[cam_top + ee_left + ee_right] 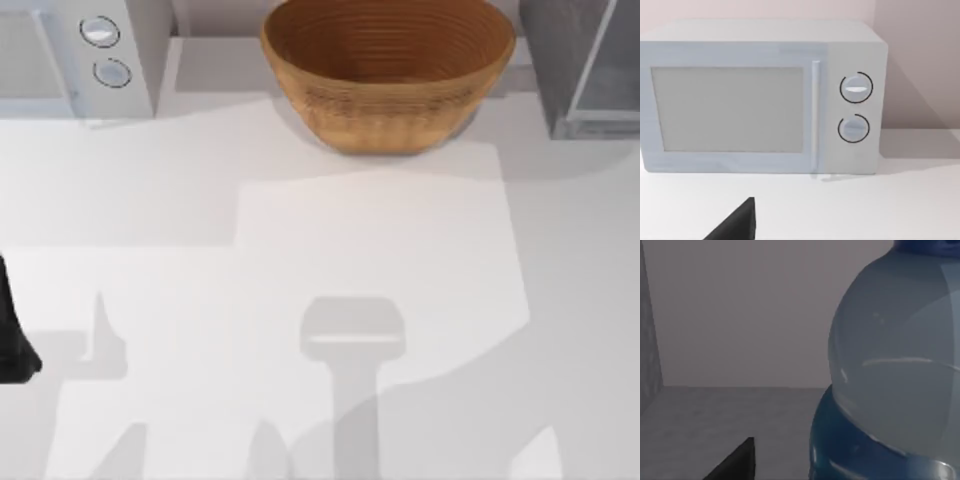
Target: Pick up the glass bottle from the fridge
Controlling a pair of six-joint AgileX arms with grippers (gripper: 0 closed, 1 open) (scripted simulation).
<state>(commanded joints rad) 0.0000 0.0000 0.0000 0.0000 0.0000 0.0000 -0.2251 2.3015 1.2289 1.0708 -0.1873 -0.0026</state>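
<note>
1. Top view: a woven bowl [388, 72] sits at the table's far edge, between a white microwave [75, 55] at left and the dark grey fridge [585, 65] at right. The left arm [15, 335] is parked at the left edge.
2. Left wrist view: the microwave [760, 97] faces the camera, its door closed; whether the left gripper is released or clenched, I cannot tell.
3. Right wrist view: the glass bottle [900, 365] looms very close, standing on a grey floor with grey walls around it; the right gripper's grip cannot be told.

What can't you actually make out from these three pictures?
- The fridge: the top view's upper right edge cuts it off, hiding its inside.
- The glass bottle: so close in the right wrist view that its edges crop it.
- Left gripper: just a dark tip; fingers unreadable.
</note>
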